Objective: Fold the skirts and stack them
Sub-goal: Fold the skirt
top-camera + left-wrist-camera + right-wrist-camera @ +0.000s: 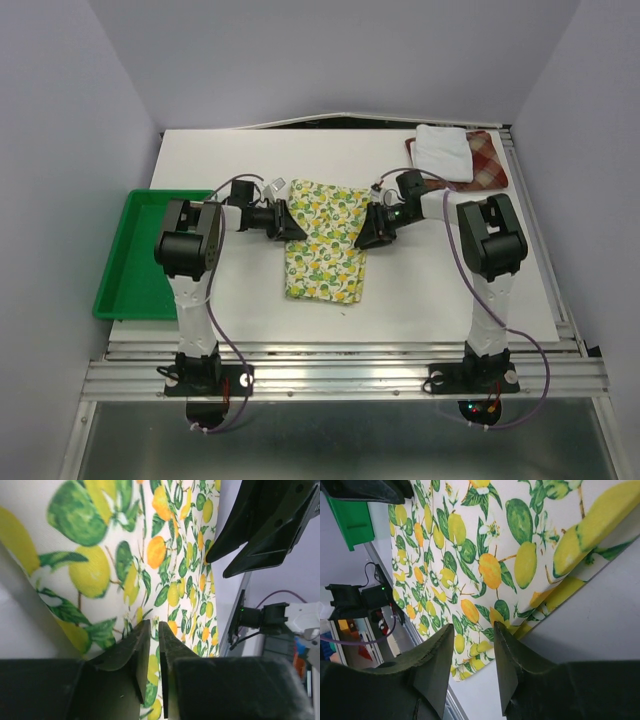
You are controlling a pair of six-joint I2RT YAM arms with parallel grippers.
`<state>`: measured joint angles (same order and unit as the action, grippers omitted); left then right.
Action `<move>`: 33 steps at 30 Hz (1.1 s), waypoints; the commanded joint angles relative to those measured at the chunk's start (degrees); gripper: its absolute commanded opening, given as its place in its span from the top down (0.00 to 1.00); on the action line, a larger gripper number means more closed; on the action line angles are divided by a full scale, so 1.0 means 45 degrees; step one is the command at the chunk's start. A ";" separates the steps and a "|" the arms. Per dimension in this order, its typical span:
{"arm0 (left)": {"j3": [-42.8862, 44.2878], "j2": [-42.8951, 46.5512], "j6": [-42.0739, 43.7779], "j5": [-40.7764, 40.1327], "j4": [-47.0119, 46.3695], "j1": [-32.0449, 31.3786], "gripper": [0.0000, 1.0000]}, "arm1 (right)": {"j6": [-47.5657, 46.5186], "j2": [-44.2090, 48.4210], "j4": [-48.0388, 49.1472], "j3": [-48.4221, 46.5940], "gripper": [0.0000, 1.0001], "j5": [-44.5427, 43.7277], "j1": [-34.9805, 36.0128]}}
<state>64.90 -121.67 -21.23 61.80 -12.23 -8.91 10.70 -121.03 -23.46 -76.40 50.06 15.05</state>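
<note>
Far left on the white tabletop (450,285): a green tray (140,270), shallow, lying along the tabletop's left edge, its right side partly hidden behind the left arm's elbow.

Next, the left claw (288,228), reaching rightward and low, set against the left edge of the fruit-print skirt (325,255). Clenched down to a thin slit in the left wrist view, lemon-and-leaf print visible inside the slit, but not gripping that skirt, just over its left edge. Cloth there raised a little off the tabletop, a grey shadow band beneath it.

Centre of the tabletop: the fruit-print skirt itself, spread between the 2 claws, long axis running away from the arm bases, far part a little wider than the near part. Near hem flat on the tabletop.

Just right of it, the right claw (371,234), facing the left one, at the skirt's right edge. Released: 2 fingers (440,655) plainly apart in the right wrist view, straddling the raised edge of the cloth, print showing between them. More than 1 layer of cloth visible at that edge.

Far right, at the back corner: the white skirt (442,150), folded into a small rectangle, lying on top of the plaid skirt (492,160), red-and-cream checks peeking out along its right and near sides. Both well apart from the claws.
</note>
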 commanded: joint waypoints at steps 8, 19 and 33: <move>0.0910 0.7247 0.8635 -0.5289 0.4726 -0.0869 0.48 | -0.1225 0.1524 -0.1504 -0.0755 0.55 -0.0736 -0.0180; -0.4712 1.2057 1.4914 -1.2010 0.5530 -0.8831 0.46 | -0.1479 0.1213 -0.1817 -0.2317 0.52 -0.0559 0.0482; -0.5401 0.8817 1.5382 -1.4786 0.3344 -1.1693 0.49 | -0.1772 -0.0857 -0.1075 -0.2807 0.53 -0.1085 0.1402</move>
<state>39.72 -78.17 44.60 0.80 7.84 -61.12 4.67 -123.17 -29.89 -86.65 46.92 21.30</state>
